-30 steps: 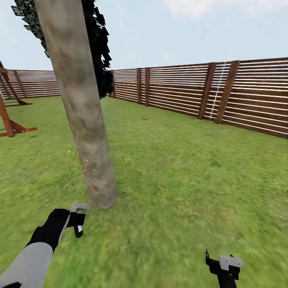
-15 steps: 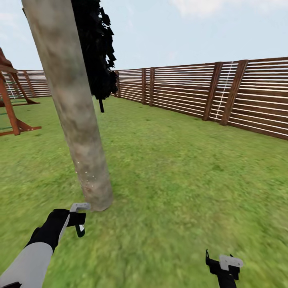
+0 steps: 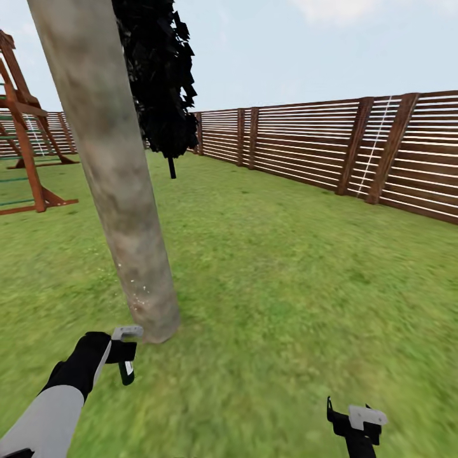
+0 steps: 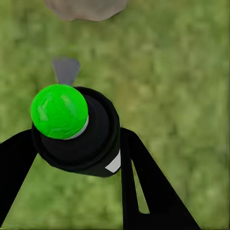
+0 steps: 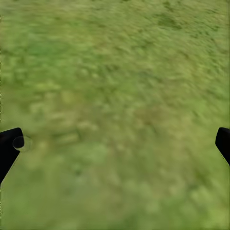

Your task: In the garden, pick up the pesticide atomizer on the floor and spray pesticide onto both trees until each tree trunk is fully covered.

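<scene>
- Lawn (image 3: 305,267) with fence (image 3: 305,143); trunk (image 3: 121,191) stands close ahead.
- Left claw (image 3: 125,356) clamped on atomizer (image 4: 79,132), just beside trunk base.
- Right claw (image 3: 356,423) spread apart, holding nothing, well apart from trunk.
- Pickup done; pale flecks low on trunk, most uncovered; second tree (image 3: 162,83) likely unsprayed.

Green grass floor (image 3: 286,267) all around. The tree trunk (image 3: 121,191) stands on it. A wooden frame (image 3: 28,159) sits left of that trunk.
</scene>
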Robot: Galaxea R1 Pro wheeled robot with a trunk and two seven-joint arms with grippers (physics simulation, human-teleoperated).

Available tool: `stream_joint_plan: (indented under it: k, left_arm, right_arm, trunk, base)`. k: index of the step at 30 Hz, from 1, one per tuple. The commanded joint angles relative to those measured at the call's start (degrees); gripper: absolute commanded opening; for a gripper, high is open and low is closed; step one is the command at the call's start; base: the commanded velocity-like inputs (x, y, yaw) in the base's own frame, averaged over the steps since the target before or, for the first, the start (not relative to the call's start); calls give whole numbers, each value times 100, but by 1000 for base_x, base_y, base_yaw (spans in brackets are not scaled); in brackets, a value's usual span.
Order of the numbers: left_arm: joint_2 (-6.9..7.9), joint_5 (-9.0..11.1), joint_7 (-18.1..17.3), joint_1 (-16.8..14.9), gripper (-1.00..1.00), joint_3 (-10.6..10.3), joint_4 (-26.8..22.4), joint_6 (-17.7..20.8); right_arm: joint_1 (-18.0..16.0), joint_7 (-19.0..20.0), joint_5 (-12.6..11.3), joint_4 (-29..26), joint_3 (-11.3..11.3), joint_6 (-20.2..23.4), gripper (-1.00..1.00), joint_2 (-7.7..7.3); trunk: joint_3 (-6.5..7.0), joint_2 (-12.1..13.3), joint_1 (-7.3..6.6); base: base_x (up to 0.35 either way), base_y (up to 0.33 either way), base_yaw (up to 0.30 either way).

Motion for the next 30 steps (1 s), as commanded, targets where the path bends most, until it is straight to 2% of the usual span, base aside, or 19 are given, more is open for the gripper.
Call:
stream_joint_plan:
  k: [1, 8, 18, 30]
  left_arm:
    - [0, 0, -6, 0, -100, -3, 0, 40]
    - [10, 0, -14, 0, -100, 6, 0, 53]
    - [3, 0, -15, 0, -100, 13, 0, 53]
    - [2, 6, -16, 0, -100, 21, 0, 53]
  right_arm:
    - [0, 0, 0, -1, -3, 1, 100, 1]
    - [0, 0, 0, -1, -2, 1, 100, 1]
    - [0, 0, 0, 0, 0, 0, 100, 1]
    - [0, 0, 0, 0, 0, 1, 100, 1]
  trunk:
    - [-2, 0, 0]
    - [-17, 0, 0]
    - [-19, 0, 0]
    - [-19, 0, 0]
  base:
    - [5, -4, 204]
    - [25, -55, 249]
    - [45, -260, 39]
    - [2, -275, 265]
